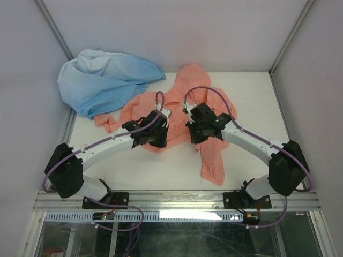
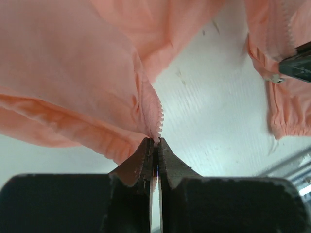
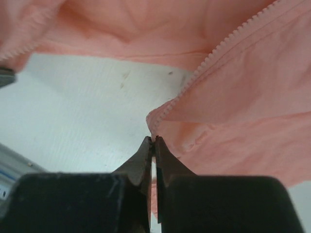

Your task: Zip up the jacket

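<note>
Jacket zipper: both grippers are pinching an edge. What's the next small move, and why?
Probably draw the left gripper and right gripper toward each other: each is shut on the end of one row of zipper teeth on the jacket, with bare table between the halves.

Closed left pincer [image 2: 156, 141] pinches jacket [image 2: 73, 73] zipper-tooth edge; white table [image 2: 214, 116] behind.

White table [image 1: 252, 96], salmon-pink jacket [image 1: 213, 160] spread mid-table, light blue garment [image 1: 102, 80] bunched at far-left corner
</note>
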Robot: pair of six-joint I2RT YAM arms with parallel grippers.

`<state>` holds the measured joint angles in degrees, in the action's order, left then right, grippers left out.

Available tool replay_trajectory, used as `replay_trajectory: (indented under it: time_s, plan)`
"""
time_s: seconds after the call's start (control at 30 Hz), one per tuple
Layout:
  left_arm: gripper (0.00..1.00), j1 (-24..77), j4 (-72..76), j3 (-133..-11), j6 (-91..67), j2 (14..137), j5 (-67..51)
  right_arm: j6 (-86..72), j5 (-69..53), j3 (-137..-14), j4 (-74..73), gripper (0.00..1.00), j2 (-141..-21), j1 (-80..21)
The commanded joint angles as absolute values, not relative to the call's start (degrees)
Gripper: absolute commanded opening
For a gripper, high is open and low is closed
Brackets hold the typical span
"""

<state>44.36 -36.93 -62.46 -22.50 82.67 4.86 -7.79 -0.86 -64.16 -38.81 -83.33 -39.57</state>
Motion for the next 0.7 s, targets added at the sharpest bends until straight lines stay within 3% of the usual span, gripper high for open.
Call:
replay_trajectory:
  time_s: [0.0, 0.1, 0.2, 0.3, 0.47, 0.57, 0.67]
  plan:
    - [0.06, 48.21, -21.5, -51.7, -33.04, 78.5, -2.06, -13.42, -12.41, -58.37, -29.42, 0.0, -83.52, -42.69]
    - [0.18, 49.76, -13.59, -44.72, -37.82, 76.56, -5.46, -14.98, -19.01, -53.48, -24.8, 0.04, -83.31, -42.89]
    - [0.27, 50.59, -8.77, -40.38, -40.14, 73.69, -8.88, -15.12, -19.82, -50.86, -24.34, 0.3, -80.53, -42.89]
    - [0.36, 50.63, -8.65, -38.45, -40.21, 70.19, -9.62, -15.52, -15.05, -49.49, -26.38, 0.44, -75.84, -42.89]
    - [0.49, 50.58, -9.9, -37.83, -39.47, 63.39, -7.86, -18.33, -11.62, -46.38, -27.24, 0.53, -66.73, -41.58]
    - [0.58, 50.46, -12.21, -38.81, -38.97, 60.63, -3.16, -20.48, -6.21, -43.95, -27.29, 0.54, -63.73, -40.26]
    - [0.58, 50.21, -13.25, -40.7, -37.96, 61.73, -2.29, -22.91, -0.91, -42.96, -28.59, 0.52, -64.64, -38.48]
